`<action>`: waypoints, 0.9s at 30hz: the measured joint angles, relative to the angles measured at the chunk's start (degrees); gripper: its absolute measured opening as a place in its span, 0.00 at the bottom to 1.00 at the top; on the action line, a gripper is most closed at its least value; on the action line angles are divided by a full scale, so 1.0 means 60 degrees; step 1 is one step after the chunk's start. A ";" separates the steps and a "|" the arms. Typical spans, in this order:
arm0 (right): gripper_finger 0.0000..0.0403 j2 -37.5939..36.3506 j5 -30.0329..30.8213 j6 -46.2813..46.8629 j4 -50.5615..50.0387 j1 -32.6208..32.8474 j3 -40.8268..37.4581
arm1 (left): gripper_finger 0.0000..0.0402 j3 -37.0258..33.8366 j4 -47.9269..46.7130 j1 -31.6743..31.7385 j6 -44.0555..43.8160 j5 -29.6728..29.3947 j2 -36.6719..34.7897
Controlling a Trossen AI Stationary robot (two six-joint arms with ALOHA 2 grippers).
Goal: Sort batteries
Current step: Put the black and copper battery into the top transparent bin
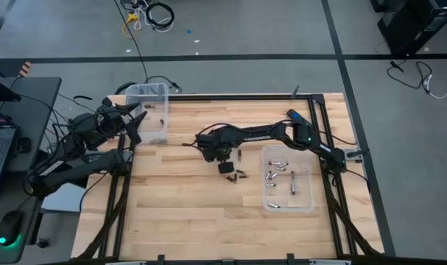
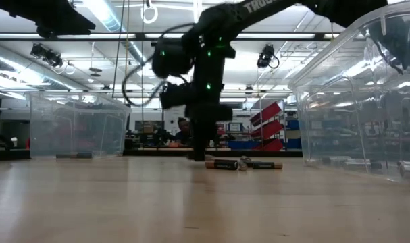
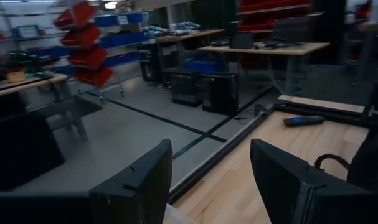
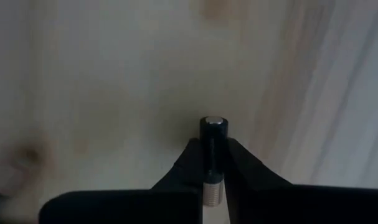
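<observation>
My right gripper [image 1: 224,166] points down at the middle of the wooden table and is shut on one dark battery [image 4: 213,134] with a silvery end cap. Several more dark batteries [image 2: 225,164] [image 2: 265,164] lie on the wood just beside it, toward the right. A clear tray [image 1: 308,184] at the right holds several silvery batteries. A clear bin [image 1: 151,96] stands at the far left corner, and my left gripper [image 3: 210,180] hangs open beside it, level, with nothing between its fingers. My right gripper pinches the dark battery's long sides [image 4: 213,149] between its two fingers [image 4: 190,163], coming from above. The silvery end [image 4: 213,122] sticks out past the fingertips. Whether the battery rests on the wood or is just clear of it, I cannot tell.
A black-and-blue remote-like bar [image 1: 295,116] lies near the far edge, right of centre. A black frame [image 1: 319,103] runs around the table. Bare wood spreads across the near half and between the bin and the right gripper.
</observation>
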 joint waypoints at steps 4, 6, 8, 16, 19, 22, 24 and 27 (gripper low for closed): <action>0.06 -0.0705 -0.0682 0.0003 0.0672 0.0213 -0.0014 | 0.53 0.0000 0.0020 0.0000 0.0028 0.1331 0.0000; 0.06 -0.1120 -0.1124 0.0010 0.1390 0.0280 -0.0053 | 0.53 0.0000 0.0090 0.0000 0.0011 0.2131 0.0001; 0.06 -0.1510 -0.1450 0.0003 0.2031 0.0386 -0.0281 | 0.53 0.0000 0.0088 0.0000 -0.0140 0.2695 0.0000; 0.06 -0.3905 -0.1732 0.0518 0.8460 0.1284 -0.3777 | 0.53 -0.0871 0.0381 0.0000 -0.0711 0.3724 0.0000; 0.06 -0.4487 -0.1675 0.0649 1.1957 0.1516 -0.5407 | 0.53 -0.2147 0.2492 0.0000 -0.1225 0.5476 0.0022; 0.06 -0.4861 -0.1671 0.0666 1.5504 0.1673 -0.6693 | 0.53 -0.3718 0.5134 -0.0047 -0.2015 0.7360 0.0029; 0.06 -0.4901 -0.1688 0.0670 1.7419 0.1741 -0.7248 | 0.53 -0.4726 0.7368 -0.0185 -0.2688 0.7699 0.0038; 0.06 -0.4835 -0.1713 0.0842 1.8768 0.1751 -0.7714 | 0.53 -0.5794 0.9966 -0.0476 -0.3630 0.7247 0.0166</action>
